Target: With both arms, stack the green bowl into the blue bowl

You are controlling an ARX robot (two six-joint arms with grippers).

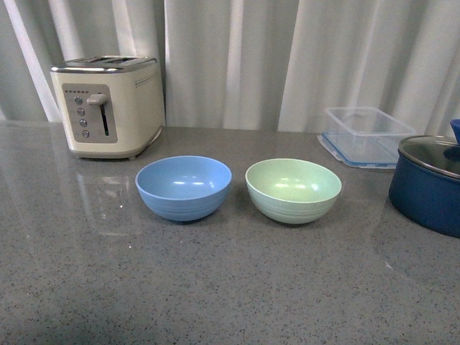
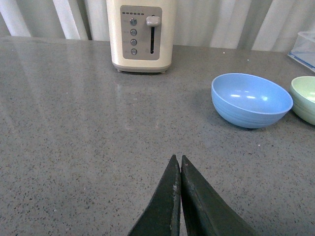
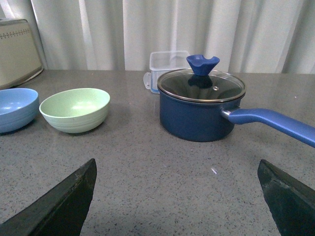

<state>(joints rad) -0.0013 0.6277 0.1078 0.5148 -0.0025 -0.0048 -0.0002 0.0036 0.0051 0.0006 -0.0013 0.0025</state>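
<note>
The pale green bowl (image 1: pixel 293 190) stands upright and empty on the grey counter, right beside the light blue bowl (image 1: pixel 184 187), which is to its left and also empty. Neither arm shows in the front view. In the left wrist view my left gripper (image 2: pixel 177 158) is shut and empty over bare counter, with the blue bowl (image 2: pixel 251 100) farther off and the green bowl (image 2: pixel 305 98) at the picture's edge. In the right wrist view my right gripper (image 3: pixel 177 169) is wide open and empty, with the green bowl (image 3: pixel 75 109) and the blue bowl (image 3: pixel 16 109) ahead of it.
A cream toaster (image 1: pixel 108 106) stands at the back left. A clear plastic container (image 1: pixel 366 135) stands at the back right. A dark navy pot with a glass lid (image 1: pixel 431 180) stands at the right; its long handle (image 3: pixel 275 123) sticks out sideways.
</note>
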